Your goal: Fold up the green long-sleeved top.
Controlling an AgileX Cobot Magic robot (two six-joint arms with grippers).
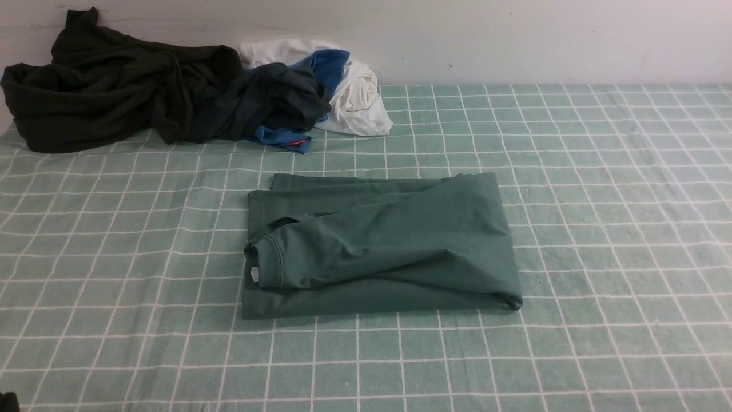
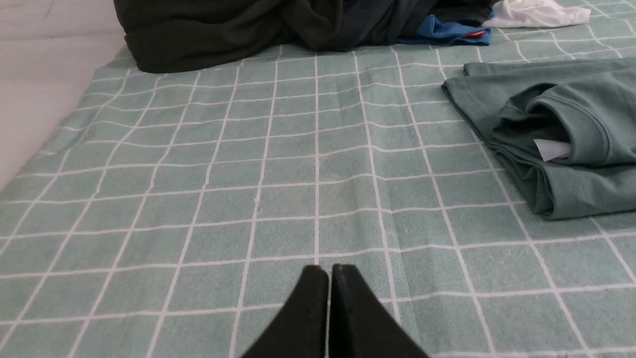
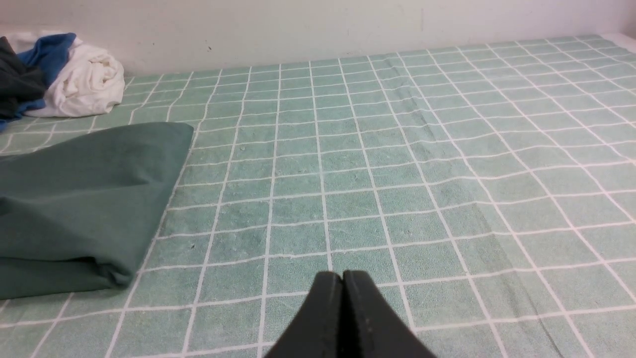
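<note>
A table covered with a pale green cloth crossed by a grid of white lines. At its far left, against a pale wall, lies a rumpled heap of clothes. From left to right: a very dark olive-black garment, a dark charcoal-grey shirt touching it, then blue fabric with a small red mark, and white fabric behind and beside the blue.
</note>
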